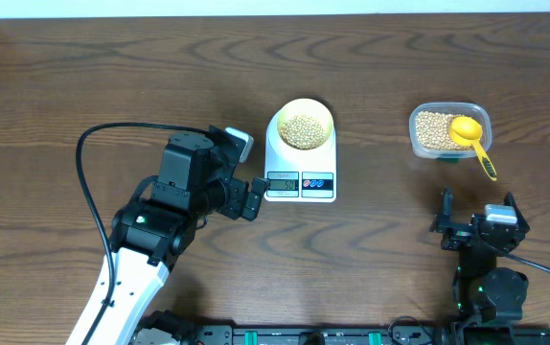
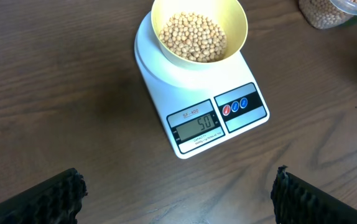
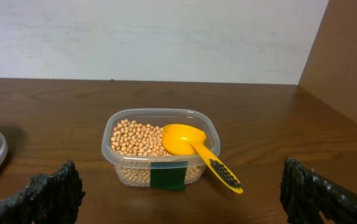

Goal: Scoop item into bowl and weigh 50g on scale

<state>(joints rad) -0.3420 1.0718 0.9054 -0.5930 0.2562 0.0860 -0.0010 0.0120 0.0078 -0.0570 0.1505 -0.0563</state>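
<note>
Broadly, bare table [image 1: 55, 77] lies open across the overhead's left and top. Upper middle, the scale [image 2: 160, 81] reads 50 under the bowl [image 2: 236, 22] of beans [image 2: 193, 36]. Upper right, a clear tub [image 1: 417, 142], cut off in the left wrist view, holds more beans and a yellow scoop [image 1: 467, 129]. The left gripper [image 1: 244, 171] and right gripper [image 1: 476, 213] gape wide, empty

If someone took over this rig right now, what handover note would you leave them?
The left gripper is open and empty, hovering just left of the scale. The right gripper is open and empty, facing the tub.
The bowl sits on the scale with beans in it; the display reads 50. The scoop lies in the tub on more beans.
Done: scooping and weighing, going by the display.
Left: nothing apparent; perhaps pull the arms back.
</note>
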